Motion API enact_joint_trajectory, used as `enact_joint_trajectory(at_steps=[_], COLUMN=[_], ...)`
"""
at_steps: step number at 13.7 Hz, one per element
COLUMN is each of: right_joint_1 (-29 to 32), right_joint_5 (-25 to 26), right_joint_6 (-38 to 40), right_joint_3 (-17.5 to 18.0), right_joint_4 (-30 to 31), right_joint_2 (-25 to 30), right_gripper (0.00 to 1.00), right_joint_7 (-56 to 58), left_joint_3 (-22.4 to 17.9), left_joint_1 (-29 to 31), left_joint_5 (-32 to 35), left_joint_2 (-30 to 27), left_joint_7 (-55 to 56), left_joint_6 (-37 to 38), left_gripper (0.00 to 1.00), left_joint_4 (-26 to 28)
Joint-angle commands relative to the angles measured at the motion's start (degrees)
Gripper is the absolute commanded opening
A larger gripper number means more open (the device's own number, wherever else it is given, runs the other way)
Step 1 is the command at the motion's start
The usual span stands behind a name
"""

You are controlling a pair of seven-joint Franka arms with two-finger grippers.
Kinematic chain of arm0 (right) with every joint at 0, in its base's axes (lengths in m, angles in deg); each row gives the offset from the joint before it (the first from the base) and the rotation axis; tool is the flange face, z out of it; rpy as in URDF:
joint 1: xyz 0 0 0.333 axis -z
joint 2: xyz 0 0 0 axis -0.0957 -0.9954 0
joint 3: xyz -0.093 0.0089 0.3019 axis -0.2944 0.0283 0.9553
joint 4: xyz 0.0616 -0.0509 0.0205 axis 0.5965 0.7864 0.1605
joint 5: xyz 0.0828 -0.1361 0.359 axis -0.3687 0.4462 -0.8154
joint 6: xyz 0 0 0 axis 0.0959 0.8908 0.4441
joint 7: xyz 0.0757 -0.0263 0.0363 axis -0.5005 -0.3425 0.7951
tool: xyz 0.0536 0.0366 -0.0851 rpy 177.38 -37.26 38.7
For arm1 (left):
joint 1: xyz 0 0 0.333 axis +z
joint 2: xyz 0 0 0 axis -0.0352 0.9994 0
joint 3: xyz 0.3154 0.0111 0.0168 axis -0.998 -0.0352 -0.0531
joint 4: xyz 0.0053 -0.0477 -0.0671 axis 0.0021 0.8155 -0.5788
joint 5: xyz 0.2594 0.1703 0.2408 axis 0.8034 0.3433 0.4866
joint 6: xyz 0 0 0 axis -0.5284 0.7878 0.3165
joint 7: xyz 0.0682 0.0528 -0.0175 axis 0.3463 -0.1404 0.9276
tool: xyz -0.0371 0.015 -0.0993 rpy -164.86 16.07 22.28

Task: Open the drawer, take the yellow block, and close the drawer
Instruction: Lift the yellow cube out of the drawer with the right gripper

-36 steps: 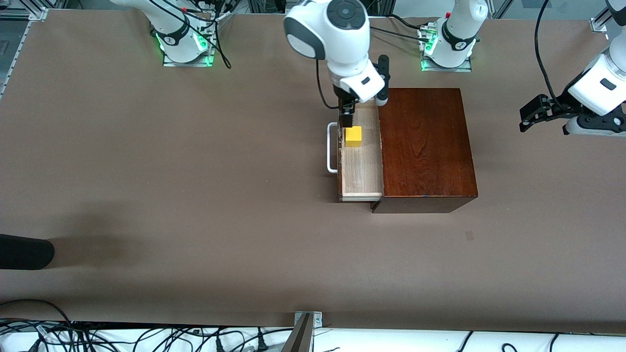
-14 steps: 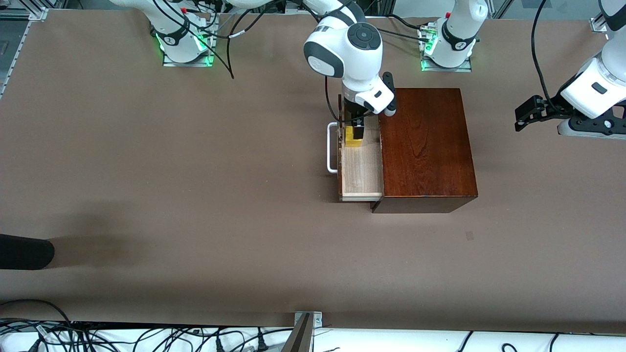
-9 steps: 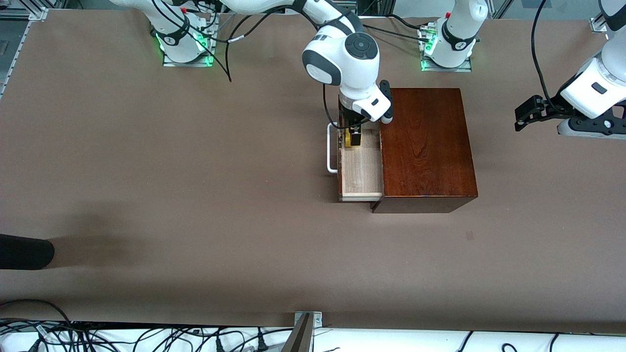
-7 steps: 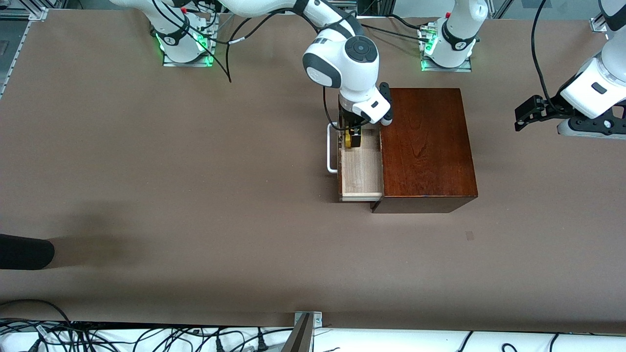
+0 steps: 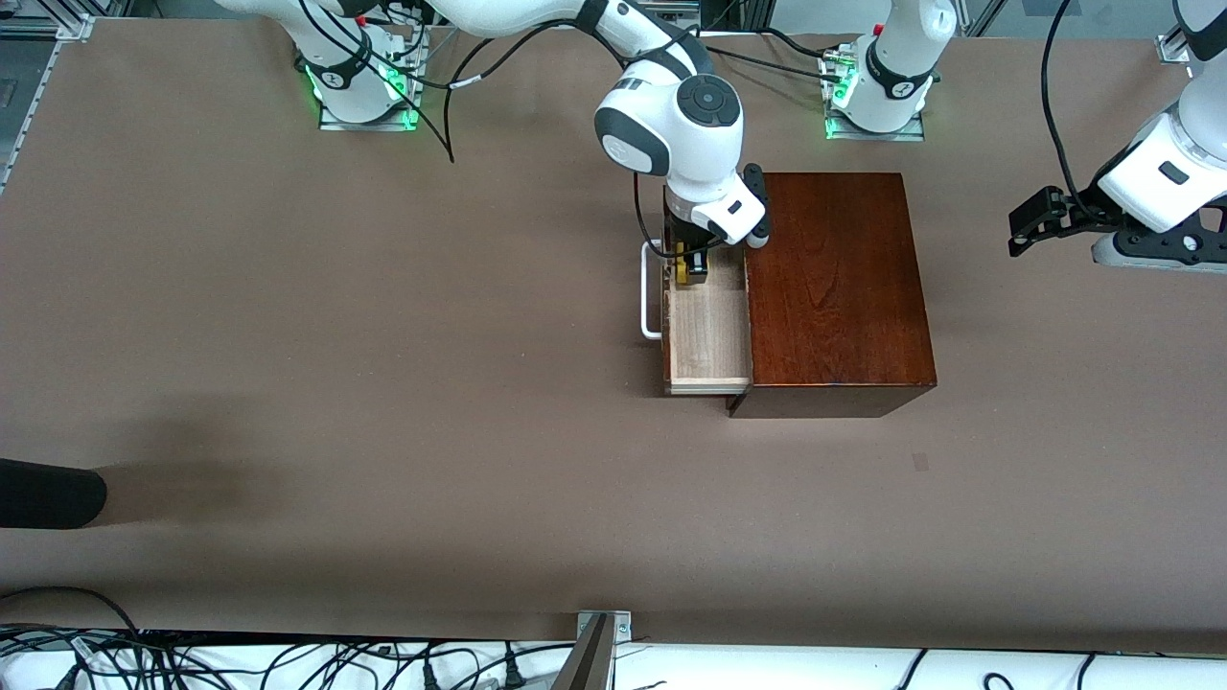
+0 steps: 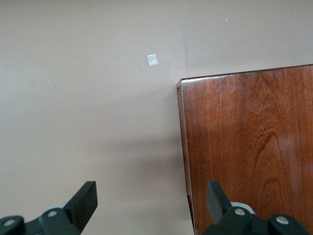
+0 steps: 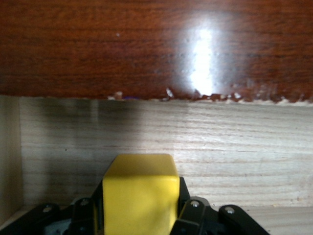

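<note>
While the right gripper (image 5: 692, 267) pinched the small bright yellow cube (image 7: 141, 192) inside the open pale-wood drawer (image 5: 707, 331) of the glossy reddish-brown box (image 5: 832, 287), its jaws pressed on it, a crooked lift risked snagging the drawer wall, and the left gripper (image 6: 151, 203), jaws spread, waited over the surface (image 5: 383, 383) at the left arm's end.

A robotics lab. Arm bases (image 5: 364, 91) with green lights are bolted at 12 o'clock on a brown-covered table (image 5: 288, 335). Aluminium framing (image 5: 38, 17) sits at 11 o'clock, loose cables (image 5: 288, 661) at 6.
</note>
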Motion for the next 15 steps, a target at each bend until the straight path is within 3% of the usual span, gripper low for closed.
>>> enact_joint_trajectory(at_steps=[1, 5, 8, 12, 15], right_joint_1=[-0.1, 0.0, 2.8, 11.4, 20.9], right_joint_5=[0.8, 0.1, -0.2, -0.7, -5.2], right_joint_6=[2.5, 14.2, 16.7, 22.8, 25.3], right_joint_3=[0.1, 0.2, -0.2, 0.1, -0.2], right_joint_4=[-2.2, -10.2, -10.9, -10.9, -10.9], right_joint_2=[0.1, 1.6, 6.9, 11.9, 14.0], right_gripper=[0.00, 0.00, 0.00, 0.00, 0.00], right_joint_7=[0.6, 0.0, -0.8, -4.2, -3.8], left_joint_3=[-0.1, -0.1, -0.1, 0.0, 0.2], left_joint_1=[-0.1, -0.2, -0.3, -0.3, -0.3], left_joint_5=[-0.5, -0.6, -0.5, -0.6, -0.5], left_joint_2=[-0.4, -0.4, -0.4, -0.2, -0.2], left_joint_7=[-0.5, -0.4, -0.4, -0.3, 0.5], left_joint_6=[0.6, 0.7, 1.0, 1.1, 1.2], left_gripper=[1.00, 1.00, 1.00, 1.00, 1.00], left_joint_4=[-0.1, -0.1, -0.2, -0.7, -0.8])
